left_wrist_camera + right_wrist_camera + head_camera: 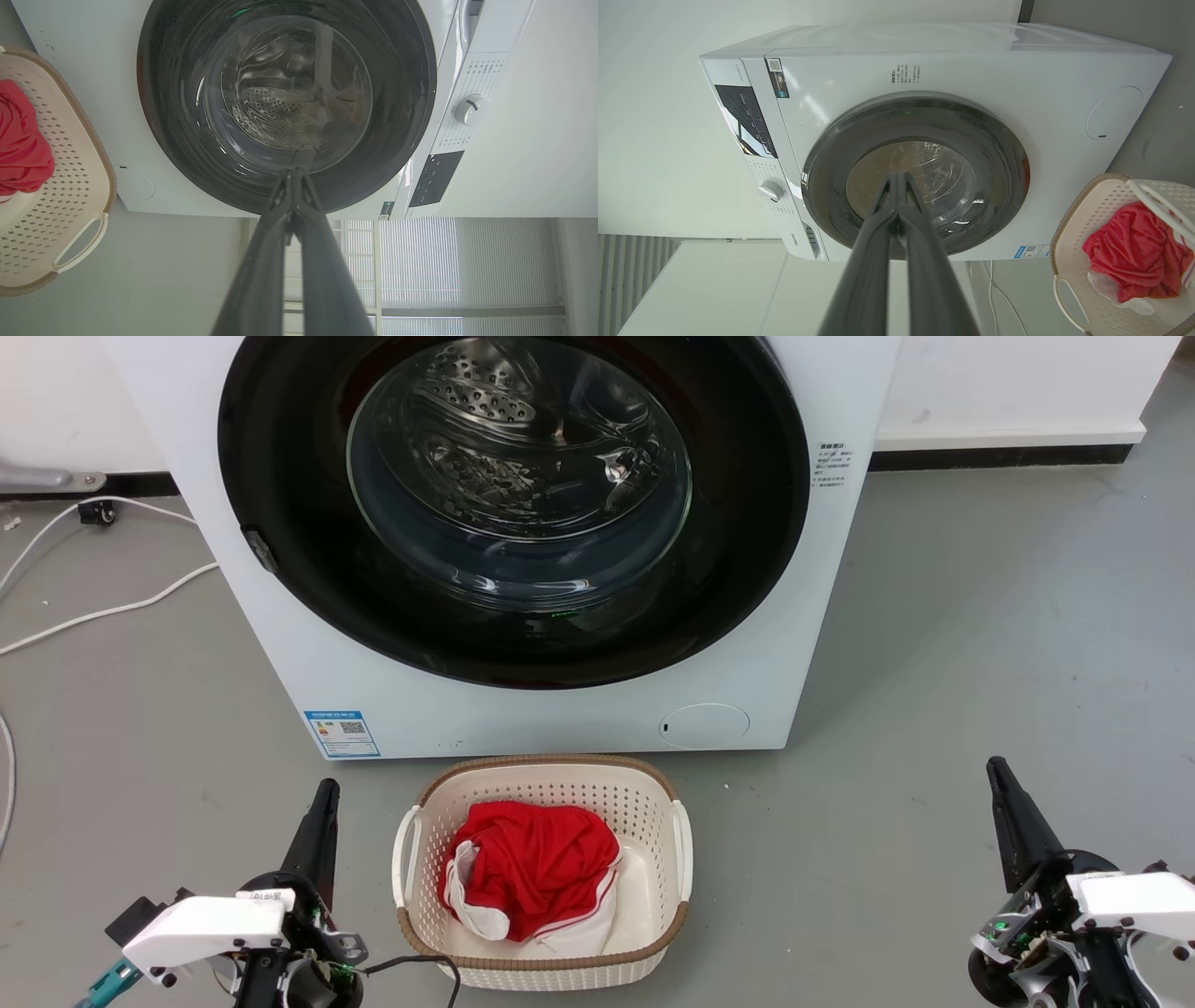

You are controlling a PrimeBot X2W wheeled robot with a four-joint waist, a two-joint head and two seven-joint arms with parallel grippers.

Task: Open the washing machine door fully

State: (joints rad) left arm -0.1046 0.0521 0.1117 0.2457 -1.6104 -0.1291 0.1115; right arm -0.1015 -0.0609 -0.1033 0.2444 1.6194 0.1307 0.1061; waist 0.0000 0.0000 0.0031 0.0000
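Observation:
The white washing machine (560,709) stands straight ahead on the grey floor. Its round glossy black door (280,457) lies flat against the front, closed, with the clear glass bowl (518,476) showing the steel drum behind. The wrist views also show the door (177,140) (999,168) closed. My left gripper (327,789) is low at the left, shut and empty, well short of the machine. Low at the right, my right gripper (997,767) is shut and empty too. In each wrist view the fingertips (292,172) (899,176) meet.
A white perforated laundry basket (672,821) holding a red garment (532,863) sits on the floor between my grippers, just before the machine. White cables (103,607) trail on the floor at the left. Bare grey floor lies to the machine's right.

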